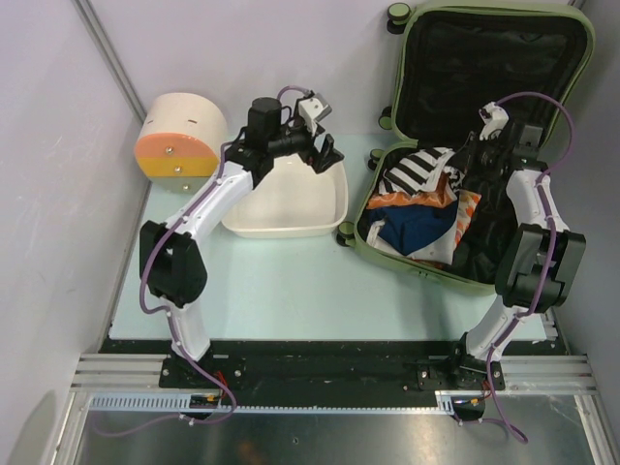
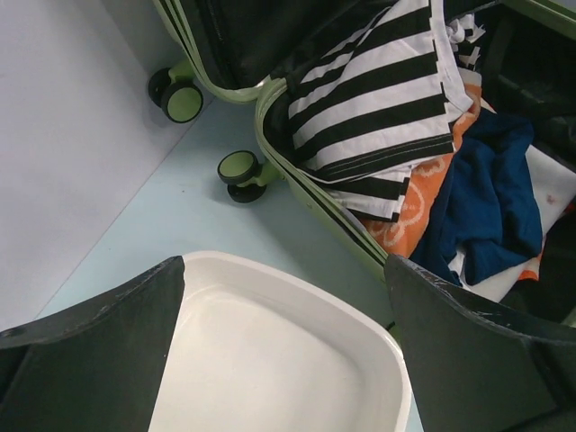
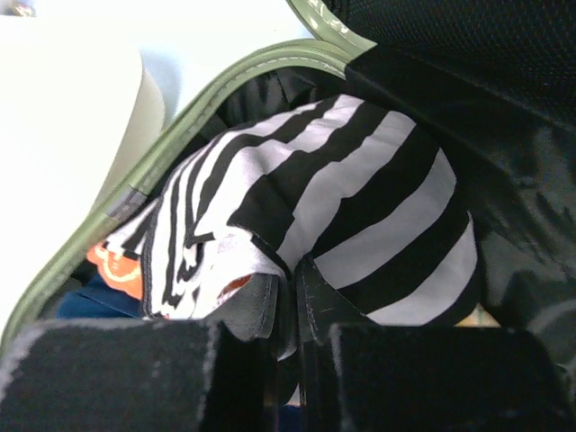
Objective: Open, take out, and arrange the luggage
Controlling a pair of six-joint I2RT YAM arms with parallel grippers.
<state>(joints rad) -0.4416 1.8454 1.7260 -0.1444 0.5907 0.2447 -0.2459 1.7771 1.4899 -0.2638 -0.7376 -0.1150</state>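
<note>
From above, your left gripper (image 1: pixel 326 155) hangs spread wide over the far right corner of the white tub (image 1: pixel 291 229), with the luggage (image 1: pixel 494 58) lying open to its right; your right gripper (image 1: pixel 465 160) reaches down into the lower shell. On the left wrist, the tub (image 2: pixel 297 281) sits under the parted fingers (image 2: pixel 90 360), the luggage (image 2: pixel 306 193) ahead. On the right wrist, the gripper (image 3: pixel 288 306) is nearly closed, tips against the striped shirt (image 3: pixel 378 198) inside the luggage (image 3: pixel 261 76).
</note>
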